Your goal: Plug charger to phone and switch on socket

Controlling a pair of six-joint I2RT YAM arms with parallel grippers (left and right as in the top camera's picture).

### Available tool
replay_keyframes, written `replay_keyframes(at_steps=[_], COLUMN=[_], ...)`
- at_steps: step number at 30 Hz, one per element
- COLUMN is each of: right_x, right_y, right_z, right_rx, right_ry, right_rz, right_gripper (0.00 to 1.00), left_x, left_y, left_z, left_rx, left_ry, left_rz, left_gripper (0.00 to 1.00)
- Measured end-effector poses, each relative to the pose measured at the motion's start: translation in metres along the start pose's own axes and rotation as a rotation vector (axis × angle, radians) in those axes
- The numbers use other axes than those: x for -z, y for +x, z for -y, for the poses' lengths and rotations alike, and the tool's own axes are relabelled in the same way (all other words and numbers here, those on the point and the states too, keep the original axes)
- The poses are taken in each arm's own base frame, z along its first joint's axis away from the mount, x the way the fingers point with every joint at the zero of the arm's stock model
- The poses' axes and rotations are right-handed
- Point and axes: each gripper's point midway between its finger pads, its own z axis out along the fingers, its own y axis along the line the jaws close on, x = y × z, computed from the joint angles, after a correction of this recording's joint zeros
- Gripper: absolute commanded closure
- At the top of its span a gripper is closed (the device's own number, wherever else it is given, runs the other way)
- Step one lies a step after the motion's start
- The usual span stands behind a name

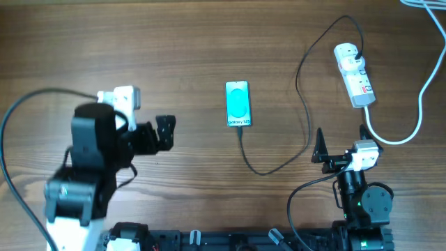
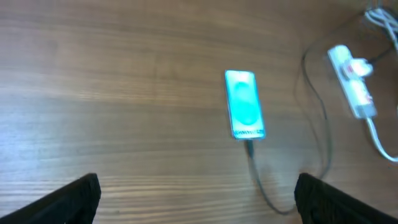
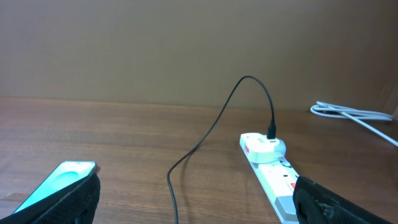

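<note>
– phone [image 1: 237, 104] position?
– mid-table, screen up, between the two arms. the charger [image 1: 307, 125] loops over from the socket [image 1: 354, 75], and its tip meets the phone's near end. can't tell if it's fully seated.
– grippers?
– left gripper [image 1: 166, 132] and right gripper [image 1: 341, 139] both spread wide, holding nothing.
– so the switch comes next, i'd judge.
– likely. the right arm is nearer. narrow the jaws and press one fingertip straight down on a red-marked switch [image 1: 363, 72], without shoving sideways or snagging the cable.
</note>
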Motion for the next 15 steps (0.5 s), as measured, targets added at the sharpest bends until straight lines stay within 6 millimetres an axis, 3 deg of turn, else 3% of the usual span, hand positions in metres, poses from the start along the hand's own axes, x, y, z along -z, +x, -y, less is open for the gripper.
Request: replay_keyframes(at_steps=[4, 15], right_x=[0.0, 0.0], right_y=[0.0, 0.0], right_z=[0.0, 0.0], right_rx=[0.0, 0.0], right_ry=[0.0, 0.0], right_rz=[0.0, 0.0], right_gripper=[0.0, 0.0], left_x=[0.0, 0.016], left_y=[0.027, 0.052], left_z=[-0.023, -0.043], left_rx=[0.037, 0.046], left_ry=[-0.039, -0.055], left_rz=[0.034, 0.228], left_gripper=[0.0, 0.0])
